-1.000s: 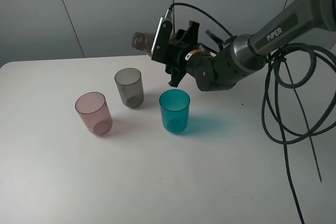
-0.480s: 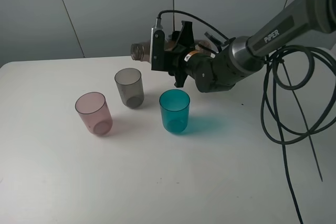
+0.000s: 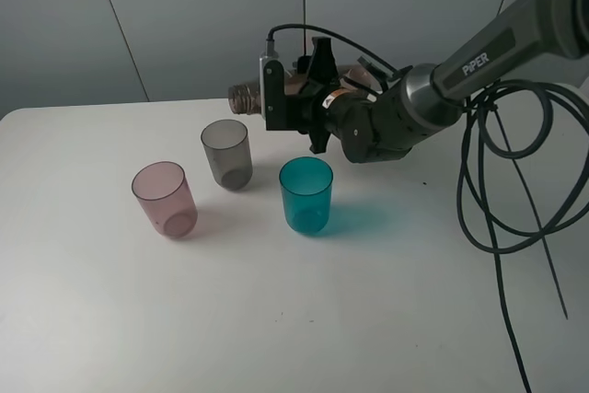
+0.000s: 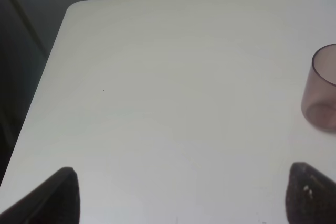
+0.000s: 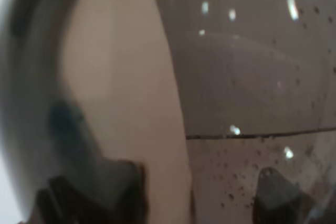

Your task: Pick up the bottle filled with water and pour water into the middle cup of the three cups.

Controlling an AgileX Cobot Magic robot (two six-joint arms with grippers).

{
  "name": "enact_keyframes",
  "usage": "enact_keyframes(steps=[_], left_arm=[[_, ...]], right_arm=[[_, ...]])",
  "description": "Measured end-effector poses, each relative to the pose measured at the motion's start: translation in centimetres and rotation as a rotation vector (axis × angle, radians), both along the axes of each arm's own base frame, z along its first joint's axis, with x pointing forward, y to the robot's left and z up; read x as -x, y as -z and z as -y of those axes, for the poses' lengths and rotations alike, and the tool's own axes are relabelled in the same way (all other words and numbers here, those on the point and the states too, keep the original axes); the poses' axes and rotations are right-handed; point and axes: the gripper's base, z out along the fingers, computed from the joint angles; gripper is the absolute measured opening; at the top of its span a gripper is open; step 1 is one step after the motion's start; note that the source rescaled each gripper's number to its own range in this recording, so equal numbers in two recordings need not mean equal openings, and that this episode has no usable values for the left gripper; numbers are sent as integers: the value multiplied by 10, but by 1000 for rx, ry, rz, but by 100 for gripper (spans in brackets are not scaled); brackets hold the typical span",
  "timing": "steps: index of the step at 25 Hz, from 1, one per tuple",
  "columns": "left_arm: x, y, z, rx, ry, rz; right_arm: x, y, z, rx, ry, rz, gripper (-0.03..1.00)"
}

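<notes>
Nearest the high camera, black cables [image 3: 497, 181] loop down the right side in front of the white table [image 3: 276, 319]. On the table stand the three cups, upright and apart: the pink cup [image 3: 164, 200] foremost on the left, the teal cup [image 3: 306, 194] to the right, and the grey middle cup [image 3: 226, 154] between them and farther back.

The teal cup stands just below the right arm [image 3: 479, 57], which reaches in from the right above the table. Its right gripper [image 3: 296, 98] is clamped on the bottle [image 3: 244, 97], which it carries off the table behind the cups. The bottle's long axis lies close to level, with the open neck pointing to the left of the view. The neck shows just above the grey cup's rim without touching it (whether it hangs directly over the cup cannot be told).

The gripper and its black mount hide most of the bottle, leaving the threaded neck and slivers of the body. In the right wrist view the bottle [image 5: 252, 77] fills the picture, blurred and beaded with droplets, crossed by a thin dark line. Behind everything is a plain grey wall [image 3: 184, 16].

The left gripper [image 4: 184, 200] appears only in its own wrist view, its fingertips [image 4: 60, 198] well apart over bare table, with the pink cup [image 4: 321, 95] cut off at the edge.
</notes>
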Motion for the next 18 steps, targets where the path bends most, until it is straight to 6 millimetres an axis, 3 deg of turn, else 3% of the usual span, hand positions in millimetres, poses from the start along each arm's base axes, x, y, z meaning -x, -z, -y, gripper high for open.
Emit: enact_keyframes(steps=[18], left_arm=[[0, 0, 0, 3, -2, 0]], right_arm=[[3, -1, -6, 102, -48, 53, 0]])
